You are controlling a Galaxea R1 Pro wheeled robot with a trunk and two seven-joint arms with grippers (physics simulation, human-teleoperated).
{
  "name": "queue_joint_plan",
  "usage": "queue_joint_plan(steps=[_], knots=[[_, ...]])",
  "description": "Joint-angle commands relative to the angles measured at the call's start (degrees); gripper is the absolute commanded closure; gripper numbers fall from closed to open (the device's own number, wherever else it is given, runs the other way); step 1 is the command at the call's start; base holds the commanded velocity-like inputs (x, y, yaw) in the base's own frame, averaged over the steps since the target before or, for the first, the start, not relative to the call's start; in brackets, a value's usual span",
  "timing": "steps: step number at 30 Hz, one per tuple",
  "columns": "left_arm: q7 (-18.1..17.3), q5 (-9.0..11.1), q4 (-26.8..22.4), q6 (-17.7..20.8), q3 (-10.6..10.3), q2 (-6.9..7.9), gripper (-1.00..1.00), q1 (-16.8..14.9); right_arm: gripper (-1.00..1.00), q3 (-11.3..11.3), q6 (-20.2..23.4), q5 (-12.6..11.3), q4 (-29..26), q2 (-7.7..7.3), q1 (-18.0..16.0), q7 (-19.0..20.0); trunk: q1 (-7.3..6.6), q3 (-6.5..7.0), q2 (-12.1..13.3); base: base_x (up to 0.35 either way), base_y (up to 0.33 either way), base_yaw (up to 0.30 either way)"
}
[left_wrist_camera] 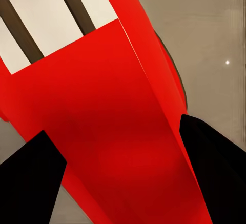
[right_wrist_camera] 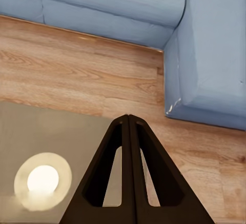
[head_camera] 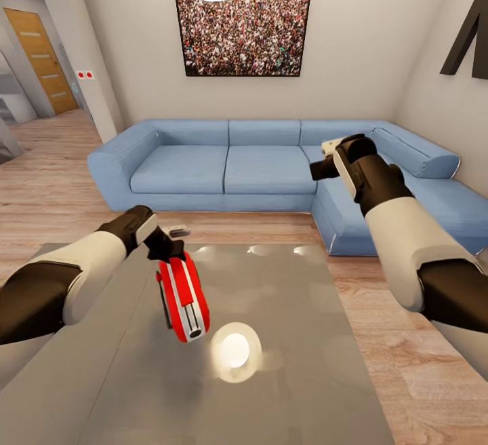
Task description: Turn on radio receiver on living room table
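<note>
- We face a living room: blue corner sofa [head_camera: 271, 160], crowd picture [head_camera: 242, 24], glossy grey surface [head_camera: 285, 336] below.
- The left pincer [head_camera: 166, 249] is clamped on the radio receiver [head_camera: 183, 296], its fingers [left_wrist_camera: 28, 180] either side of the red body; the radio seems lifted, tilted over the surface.
- We judge a steady hold matters while the switch is reached.
- The right pincer [right_wrist_camera: 129, 172] is closed, empty, beyond the surface's far edge; open room lies under it.
</note>
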Motion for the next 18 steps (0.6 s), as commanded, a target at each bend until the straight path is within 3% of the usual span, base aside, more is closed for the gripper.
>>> queue_joint_plan(steps=[1, 18], knots=[[0.0, 0.11, 0.05, 0.03, -0.07, -0.15, 1.0, -0.01, 1.0, 0.0, -0.02, 0.0, 0.0, 0.0, 0.17, 0.0, 0.0, 0.0, 0.0, 0.0, 0.0, 0.0], [0.0, 0.1, 0.15, -0.01, -0.56, -0.55, 1.0, -0.02, 1.0, 0.0, -0.75, 0.0, 0.0, -0.04, 0.48, 0.0, 0.0, 0.0, 0.0, 0.0, 0.0, 0.0]])
